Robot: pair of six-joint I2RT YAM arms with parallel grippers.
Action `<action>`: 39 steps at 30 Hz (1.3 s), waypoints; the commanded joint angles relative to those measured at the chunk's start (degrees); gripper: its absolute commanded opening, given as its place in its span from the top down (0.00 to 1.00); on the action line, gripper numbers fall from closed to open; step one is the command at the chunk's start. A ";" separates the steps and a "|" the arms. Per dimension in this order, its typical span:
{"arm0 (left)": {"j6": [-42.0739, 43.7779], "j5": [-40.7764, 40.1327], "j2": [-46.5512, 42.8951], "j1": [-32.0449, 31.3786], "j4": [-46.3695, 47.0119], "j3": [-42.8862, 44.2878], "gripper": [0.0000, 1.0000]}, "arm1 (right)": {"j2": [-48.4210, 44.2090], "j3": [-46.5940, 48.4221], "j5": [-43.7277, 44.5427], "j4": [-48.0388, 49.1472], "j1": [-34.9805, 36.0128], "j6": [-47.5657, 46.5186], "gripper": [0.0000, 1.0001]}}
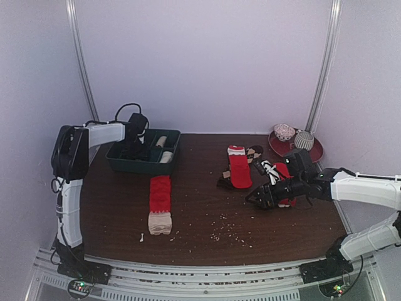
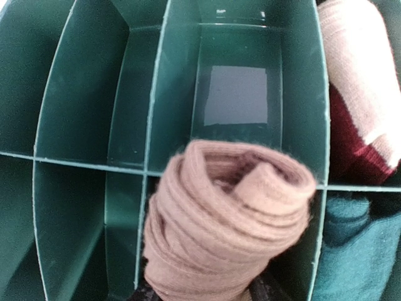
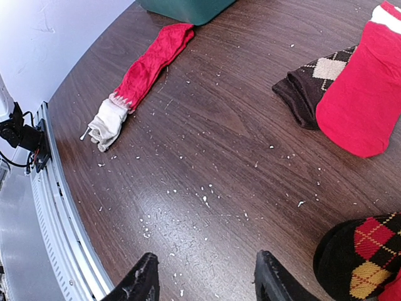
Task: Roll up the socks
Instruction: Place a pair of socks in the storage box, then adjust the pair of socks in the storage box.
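Carried on the crumb-strewn dark brown wooden tabletop are a dark green plastic compartment tray, a long red cream-ended sock, a shorter red sock overlapping a brown diamond-patterned sock, and a dark red plate.

The tan roll runs off the bottom edge, hiding whatever grips it. The red sock, cut by the right edge, covers part of the brown sock. The argyle sock is cropped at the corner.

the tray sits rear left; one sock lies before it; more socks lie right.
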 commanded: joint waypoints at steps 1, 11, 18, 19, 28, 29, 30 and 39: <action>1.19 -0.82 0.20 -0.19 -1.59 -0.08 0.60 | -1.37 1.08 -0.80 -0.74 -0.43 0.68 0.48; 1.69 -0.33 -3.71 -0.19 -0.88 1.38 0.52 | -1.96 1.17 -0.58 -0.49 -0.41 1.06 0.48; 1.99 -0.56 -4.96 -0.15 -0.44 1.79 0.49 | -1.38 1.50 -1.19 -0.30 -0.40 1.08 0.48; 2.10 -0.58 -4.89 -0.15 -0.44 1.75 0.48 | -1.33 1.49 -1.26 -0.30 -0.33 1.12 0.48; 2.56 -2.25 -4.26 -0.19 -0.44 -0.42 0.88 | -2.19 0.57 -1.37 0.20 -0.39 1.61 0.48; 2.57 -2.33 -4.07 -0.19 -0.44 -0.59 0.93 | -2.33 0.45 -1.45 0.27 -0.39 1.65 0.48; 2.49 -2.60 -3.96 -0.19 -0.44 -0.91 0.96 | -2.42 0.19 -1.46 0.31 -0.41 1.75 0.48; 2.70 -3.30 1.76 -0.11 -3.16 0.85 0.96 | -4.01 -1.81 -1.54 1.49 -0.39 2.41 0.49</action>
